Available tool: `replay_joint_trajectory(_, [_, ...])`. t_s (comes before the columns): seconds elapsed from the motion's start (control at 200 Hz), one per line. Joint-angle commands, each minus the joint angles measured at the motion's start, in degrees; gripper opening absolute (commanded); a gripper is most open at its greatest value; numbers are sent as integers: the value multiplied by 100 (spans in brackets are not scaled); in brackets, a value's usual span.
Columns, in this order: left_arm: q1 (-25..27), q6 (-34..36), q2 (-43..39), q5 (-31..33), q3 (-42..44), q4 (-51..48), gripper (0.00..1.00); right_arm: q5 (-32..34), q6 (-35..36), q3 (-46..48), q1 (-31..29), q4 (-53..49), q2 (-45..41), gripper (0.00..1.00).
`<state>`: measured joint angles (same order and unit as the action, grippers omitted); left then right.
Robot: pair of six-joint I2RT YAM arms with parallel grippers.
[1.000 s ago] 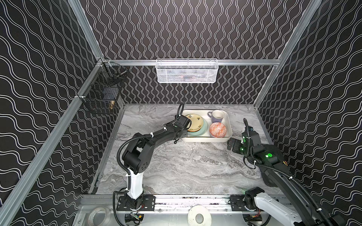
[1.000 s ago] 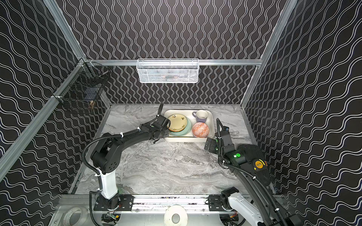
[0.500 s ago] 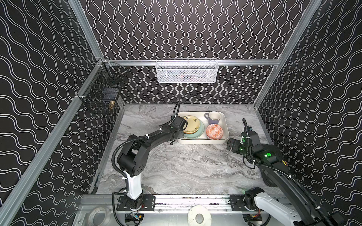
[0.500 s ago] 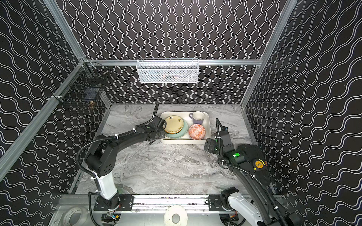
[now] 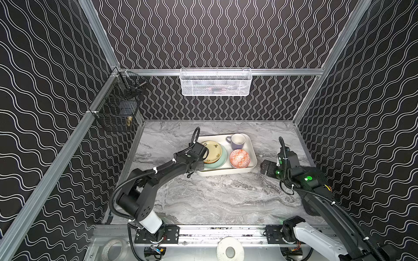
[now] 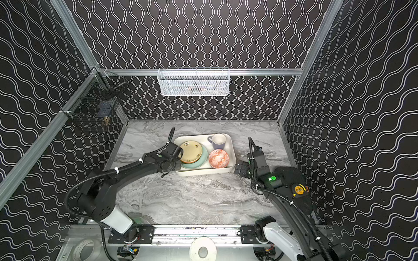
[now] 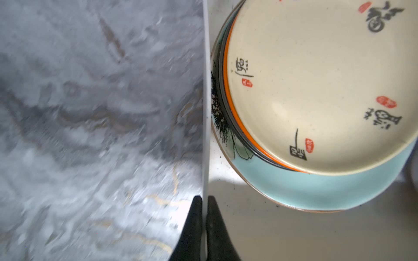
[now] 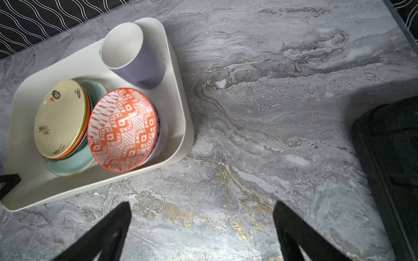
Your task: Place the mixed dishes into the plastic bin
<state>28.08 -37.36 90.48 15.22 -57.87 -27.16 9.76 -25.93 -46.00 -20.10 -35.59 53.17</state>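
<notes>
While the rim of the plastic bin [image 7: 205,113] is clamped between the closed fingers of the left gripper [image 7: 204,200], one finger [image 7: 194,226] is seen outside the wall, over the marble table [image 7: 90,113], and the other inside the tub. The bin is shown in both top views resting on the table toward the back, with this gripper at its left edge [image 5: 199,158].

Just past the inner finger, a stack of plates is set on the bin's floor. A pale yellow plate [image 7: 316,90] with dark characters and red seals is laid on top. The edge of an orange plate [image 7: 226,79] and a dark rim are visible beneath it. A wider mint plate [image 7: 316,187] is placed at the bottom.

Farther from those fingers, a red-patterned bowl [image 8: 123,128] is nested in a lilac bowl [image 8: 161,137] against the bin's opposite wall. A lavender mug [image 8: 135,58] is stood in the back corner beside them.

The fingers of the right gripper [image 8: 202,204] are held wide apart, and only bare table is framed between them. The bin's nearest corner is seen just beyond one fingertip [image 8: 125,206]. Contact between the two cannot be judged from either top view.
</notes>
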Motion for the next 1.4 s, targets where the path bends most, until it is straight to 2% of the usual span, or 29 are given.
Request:
replay_joint_trajectory(0.0, [-13, 124, -375, 341, 254, -274, 8, -144, -43, 14, -5, 173, 31, 99])
replay_joint_trajectory(0.19, [-34, 67, -523, 646, 350, -444, 10, -255, -58, -19, -69, 211, 147, 99])
replay_joint_trajectory(0.3, [-31, 40, -535, 666, 256, -450, 25, -178, -7, -32, -93, 215, 126, 99])
replay_joint_trajectory(0.365, [-40, 21, -606, 746, 194, -450, 42, -135, 3, -8, -91, 258, 146, 99])
replay_joint_trajectory(0.48, [-41, 10, -841, 1059, 176, -336, 92, -54, -41, 67, -91, 425, 196, 99])
replay_joint_trajectory(0.505, [-41, -5, -918, 1196, 232, -250, 98, -55, -37, 88, -97, 489, 207, 99])
replay_joint_trajectory(0.651, [-48, 217, -1421, 2298, 929, 937, 99, 381, -105, 21, -56, 767, 353, 99])
replay_joint_trajectory(0.751, [-93, 866, -1485, 2578, 1337, 1997, 99, 608, -103, -173, -38, 939, 574, 99])
replay_joint_trajectory(0.946, [-243, 2220, -1490, 2401, 1512, 2973, 99, 817, 139, -330, -38, 1335, 1081, 99])
replay_joint_trajectory(1.081, [-395, 3189, -2044, 2344, 2729, 4923, 99, 1093, 667, 151, -30, 2379, 1002, 99])
replay_joint_trajectory(1.206, [-1081, 2966, -2330, 1777, 3238, 5676, 98, 1188, 1293, 976, -17, 3943, 806, 99])
replay_joint_trajectory(1.296, [-1437, 2902, -2090, 1642, 3277, 5844, 99, 1665, 1570, 1476, 3, 5067, 952, 99])
replay_joint_trajectory(1.396, [-1595, 2866, -1622, 1570, 3379, 6234, 99, 2320, 1791, 1692, 90, 5734, 1444, 99])
